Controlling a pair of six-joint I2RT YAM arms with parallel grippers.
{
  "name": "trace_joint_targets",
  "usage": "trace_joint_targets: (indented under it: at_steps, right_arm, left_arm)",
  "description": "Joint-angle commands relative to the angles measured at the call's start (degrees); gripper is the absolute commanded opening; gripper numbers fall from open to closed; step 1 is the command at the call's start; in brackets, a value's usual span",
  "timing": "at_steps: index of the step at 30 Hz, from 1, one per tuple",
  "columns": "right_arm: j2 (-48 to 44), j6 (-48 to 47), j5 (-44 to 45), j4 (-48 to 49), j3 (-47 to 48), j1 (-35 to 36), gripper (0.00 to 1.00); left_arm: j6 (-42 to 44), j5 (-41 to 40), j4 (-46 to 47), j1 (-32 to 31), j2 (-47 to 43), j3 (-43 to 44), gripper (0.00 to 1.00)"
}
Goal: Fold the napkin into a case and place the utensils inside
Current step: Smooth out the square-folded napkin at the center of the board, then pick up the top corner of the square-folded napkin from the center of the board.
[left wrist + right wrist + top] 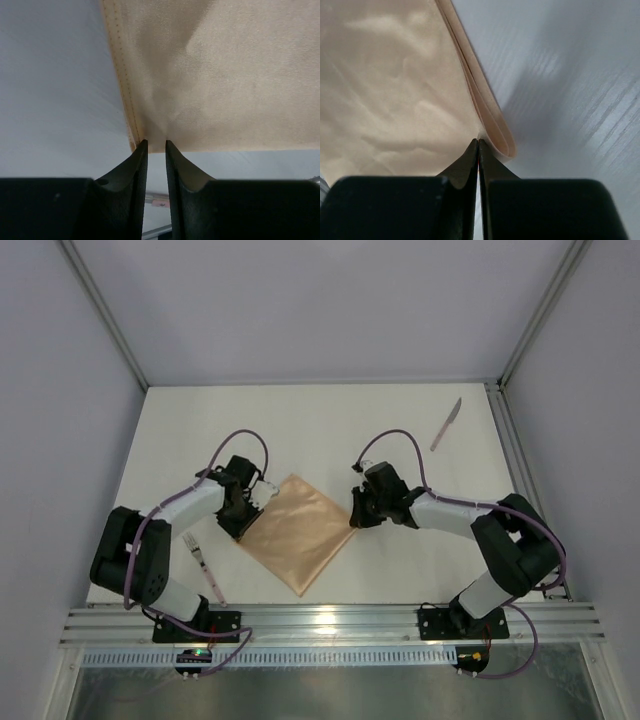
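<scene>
The peach-orange napkin (300, 530) lies flat as a diamond in the middle of the table. My left gripper (250, 505) is at its left corner. In the left wrist view (155, 142) the jaws stand a narrow gap apart with the cloth corner (225, 75) at their tips. My right gripper (355, 512) is at the right corner, and in its wrist view (478, 141) it is shut on the cloth (395, 75) beside a doubled, folded edge. The pale knife (446, 425) lies at the far right. The pink fork (203, 565) lies near the left arm's base.
A metal frame rail (510, 460) runs along the table's right edge and grey walls close in the sides. The arm bases sit on the rail (330, 620) at the near edge.
</scene>
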Motion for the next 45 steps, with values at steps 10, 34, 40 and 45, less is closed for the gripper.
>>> trace_joint_targets:
  at_steps: [10, 34, 40, 45]
  right_arm:
    - [-2.1, -1.6, -4.7, -1.1, 6.3, -1.8, 0.05]
    - [42.8, 0.1, -7.0, -11.3, 61.3, 1.4, 0.32]
    - [42.5, -0.8, -6.2, -10.6, 59.6, 2.3, 0.24]
    - [39.5, -0.1, -6.1, -8.4, 56.9, 2.7, 0.17]
  left_arm:
    - [-0.1, 3.7, 2.3, -0.1, -1.5, 0.0, 0.24]
    - [-5.1, -4.0, 1.3, 9.9, -2.6, 4.7, 0.44]
    - [-5.1, -4.0, 1.5, 9.9, -3.7, 4.1, 0.45]
    - [-5.1, -4.0, 1.2, 10.0, -3.8, 4.2, 0.44]
